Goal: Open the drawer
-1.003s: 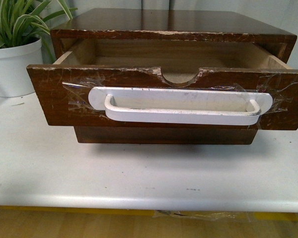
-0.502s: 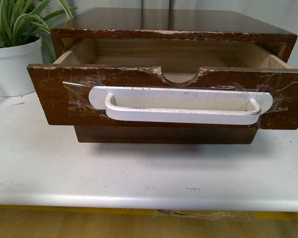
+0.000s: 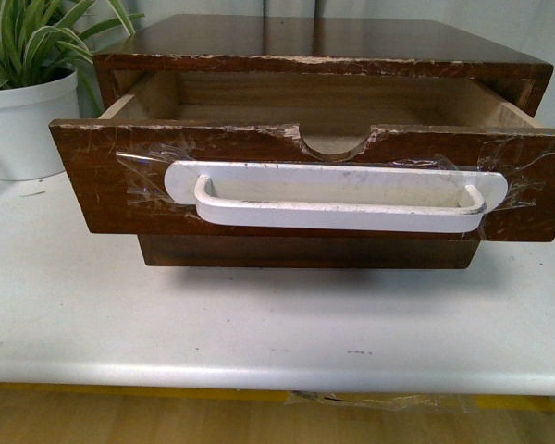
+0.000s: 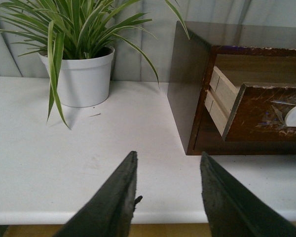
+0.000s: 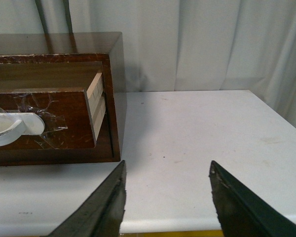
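The drawer (image 3: 92, 176) has a scuffed dark brown front, a half-round notch in its top edge and a long white bar handle (image 3: 338, 208) held by clear tape. It stands pulled out of its dark wood cabinet (image 3: 324, 42), showing a pale empty inside. It also shows in the left wrist view (image 4: 259, 113) and the right wrist view (image 5: 64, 118). My left gripper (image 4: 167, 160) is open and empty over the table's front edge, left of the cabinet. My right gripper (image 5: 166, 170) is open and empty, right of the cabinet. Neither arm shows in the front view.
A striped-leaf plant in a white pot (image 3: 23, 125) stands left of the cabinet; it also shows in the left wrist view (image 4: 84, 79). The white table (image 3: 259, 324) carries everything, its front edge near both grippers. A pale curtain (image 5: 212, 44) hangs behind.
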Robot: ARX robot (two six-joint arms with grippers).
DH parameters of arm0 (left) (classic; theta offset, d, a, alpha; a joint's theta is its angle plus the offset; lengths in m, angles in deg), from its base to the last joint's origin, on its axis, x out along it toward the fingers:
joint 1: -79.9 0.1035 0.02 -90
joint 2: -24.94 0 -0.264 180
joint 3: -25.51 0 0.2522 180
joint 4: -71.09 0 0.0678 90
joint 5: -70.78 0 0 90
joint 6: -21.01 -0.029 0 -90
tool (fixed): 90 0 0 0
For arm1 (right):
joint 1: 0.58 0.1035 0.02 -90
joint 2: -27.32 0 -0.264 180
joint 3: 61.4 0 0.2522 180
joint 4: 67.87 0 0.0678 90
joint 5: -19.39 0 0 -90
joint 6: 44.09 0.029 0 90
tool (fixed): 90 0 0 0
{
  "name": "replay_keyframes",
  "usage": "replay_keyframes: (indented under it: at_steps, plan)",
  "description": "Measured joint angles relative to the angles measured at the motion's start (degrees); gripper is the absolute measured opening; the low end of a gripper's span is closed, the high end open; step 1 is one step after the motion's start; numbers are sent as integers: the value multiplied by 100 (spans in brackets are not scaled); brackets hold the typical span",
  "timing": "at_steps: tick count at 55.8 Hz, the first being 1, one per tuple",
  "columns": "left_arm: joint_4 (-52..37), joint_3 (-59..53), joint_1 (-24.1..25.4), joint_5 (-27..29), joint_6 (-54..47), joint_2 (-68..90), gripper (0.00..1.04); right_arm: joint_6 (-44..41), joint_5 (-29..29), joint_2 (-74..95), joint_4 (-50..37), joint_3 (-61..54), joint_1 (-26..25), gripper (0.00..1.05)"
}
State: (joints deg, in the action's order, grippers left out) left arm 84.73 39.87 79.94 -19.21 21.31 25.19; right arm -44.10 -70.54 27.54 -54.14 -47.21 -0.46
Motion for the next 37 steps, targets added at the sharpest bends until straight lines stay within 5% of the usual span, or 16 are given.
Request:
replay_keyframes:
  at_steps: [16, 37]
  plan:
    - [0, 0, 0, 0, -4, 0, 100, 7, 0, 0, 0, 0, 0, 98]
    - [0, 0, 0, 0, -4, 0, 99, 2, 0, 0, 0, 0, 0, 96]
